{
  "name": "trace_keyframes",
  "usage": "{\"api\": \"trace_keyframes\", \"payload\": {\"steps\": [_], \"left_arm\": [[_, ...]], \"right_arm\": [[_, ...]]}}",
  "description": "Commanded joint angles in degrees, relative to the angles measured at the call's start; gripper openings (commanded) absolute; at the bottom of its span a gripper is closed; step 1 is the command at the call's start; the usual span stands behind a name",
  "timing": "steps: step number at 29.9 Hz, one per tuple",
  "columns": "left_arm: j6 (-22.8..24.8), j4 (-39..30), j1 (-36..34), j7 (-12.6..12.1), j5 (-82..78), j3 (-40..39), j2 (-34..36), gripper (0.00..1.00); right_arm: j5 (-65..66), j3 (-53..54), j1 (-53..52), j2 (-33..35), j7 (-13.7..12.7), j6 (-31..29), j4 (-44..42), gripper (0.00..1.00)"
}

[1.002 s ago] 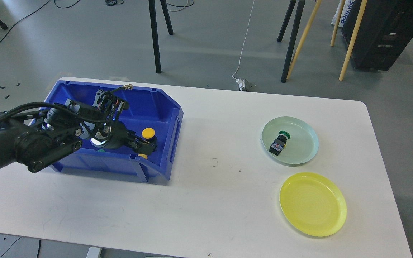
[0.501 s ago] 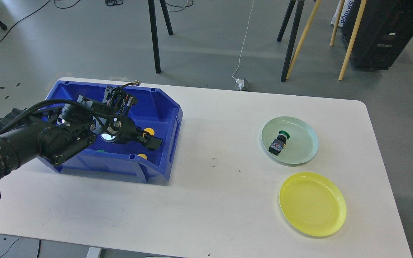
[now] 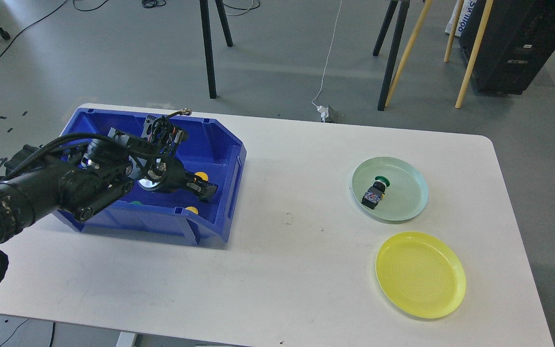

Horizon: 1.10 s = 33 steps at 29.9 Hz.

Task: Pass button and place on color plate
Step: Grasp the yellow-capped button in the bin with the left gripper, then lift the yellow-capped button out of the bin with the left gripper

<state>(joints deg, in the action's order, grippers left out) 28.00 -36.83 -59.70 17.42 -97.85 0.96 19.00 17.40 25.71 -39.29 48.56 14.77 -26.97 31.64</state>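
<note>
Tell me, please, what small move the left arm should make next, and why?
Probably close the left claw on the yellow button and lift. The claw sits low inside the blue bin, right at that button, and the yellow plate is bare.

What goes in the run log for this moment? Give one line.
left gripper: inside blue bin, at yellow button, grasp unclear | green button: on green plate | yellow plate: empty | right gripper: partly in view at right edge
</note>
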Motion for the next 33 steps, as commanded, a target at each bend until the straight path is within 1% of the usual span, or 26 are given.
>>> {"api": "trace_keyframes", "payload": {"steps": [1, 4, 9, 10, 13, 16, 20, 22, 25, 28, 31, 33], "left_arm": [[0.0, 0.3, 0.0, 0.0, -0.1, -0.1, 0.1, 0.24], [0.0, 0.3, -0.1, 0.0, 0.0, -0.2, 0.0, 0.18], [0.0, -0.5, -0.7, 0.1, 0.4, -0.4, 0.8, 0.17], [0.0, -0.5, -1.5, 0.4, 0.6, -0.4, 1.4, 0.17], [0.0, -1.5, -4.0, 2.7, 2.0, -0.5, 5.6, 0.17], [0.0, -5.3, -5.9, 3.1, 4.1, -0.6, 10.7, 0.17], [0.0, -14.1, -7.5, 3.4, 9.2, -0.9, 18.4, 0.18], [0.0, -19.8, -7.6, 3.8, 12.0, -2.6, 23.2, 0.18], [0.0, -26.6, -7.2, 4.5, 15.4, -6.9, 27.7, 0.18], [0.0, -30.9, -6.9, 5.3, 21.7, -11.2, 29.5, 0.18], [0.0, -31.2, -7.2, 5.0, 32.1, -15.7, 28.5, 0.18], [0.0, -30.8, -7.4, 4.6, 37.4, -17.4, 26.1, 0.19]], "right_arm": [[0.1, -0.1, 0.0, -0.1, 0.0, 0.2, 0.0, 0.98], [0.1, -0.2, 0.1, -0.3, 0.0, 0.3, 0.0, 0.98], [0.1, -0.2, 0.4, -0.7, 0.0, 0.5, -0.1, 0.98], [0.1, -0.2, 0.5, -0.8, 0.0, 0.6, -0.2, 0.98], [0.1, -0.2, 0.4, -1.4, 0.0, 1.0, -0.3, 0.98], [0.1, -0.2, 0.0, -2.3, -0.1, 1.9, -0.2, 0.98], [0.2, -0.2, -0.4, -2.5, -0.1, 1.9, -0.3, 0.98], [0.2, -0.2, -0.7, -3.2, -0.1, 1.9, -0.4, 0.98], [0.2, 0.0, -1.4, -4.2, 0.0, 1.9, -0.2, 0.98], [0.1, 0.5, -3.1, -5.6, 0.0, 2.0, 0.3, 0.98], [0.0, 1.5, -4.9, -8.0, 0.3, 2.1, 1.2, 0.98], [0.0, 3.6, -5.6, -8.5, 0.3, 2.2, 2.7, 0.98]]}}
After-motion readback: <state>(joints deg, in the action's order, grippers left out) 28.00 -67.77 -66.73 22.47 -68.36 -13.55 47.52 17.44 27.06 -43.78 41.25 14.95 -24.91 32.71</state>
